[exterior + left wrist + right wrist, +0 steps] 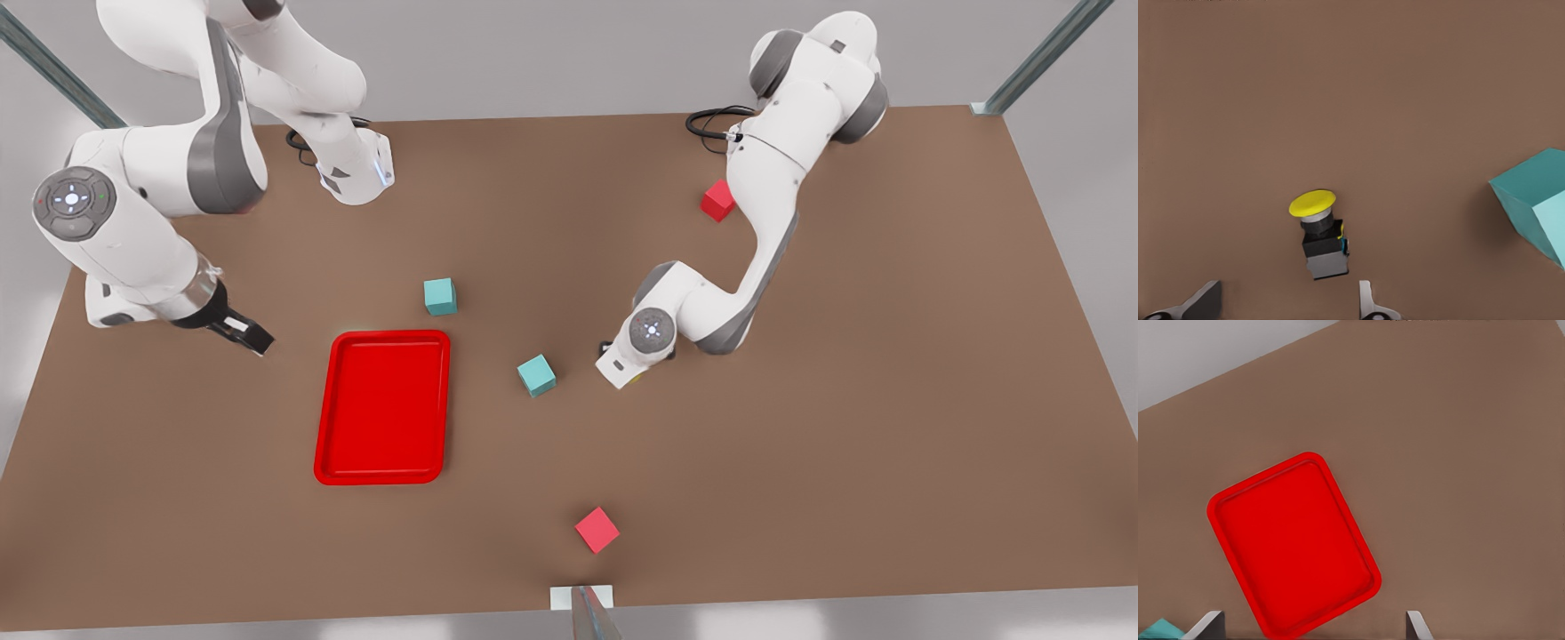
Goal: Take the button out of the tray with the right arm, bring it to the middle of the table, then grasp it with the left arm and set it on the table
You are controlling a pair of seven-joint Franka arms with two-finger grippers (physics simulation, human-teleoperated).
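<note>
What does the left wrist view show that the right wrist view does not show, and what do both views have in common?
The left wrist view shows the button lying on its side on the table, free between the open fingers of the left gripper, with a large teal cube beside it.

The right wrist view shows the red tray, with nothing in it, beyond the open right gripper, and a grey background past the table edge.

Both share the brown table and an open gripper that holds nothing. A teal corner also appears in the right wrist view.
</note>
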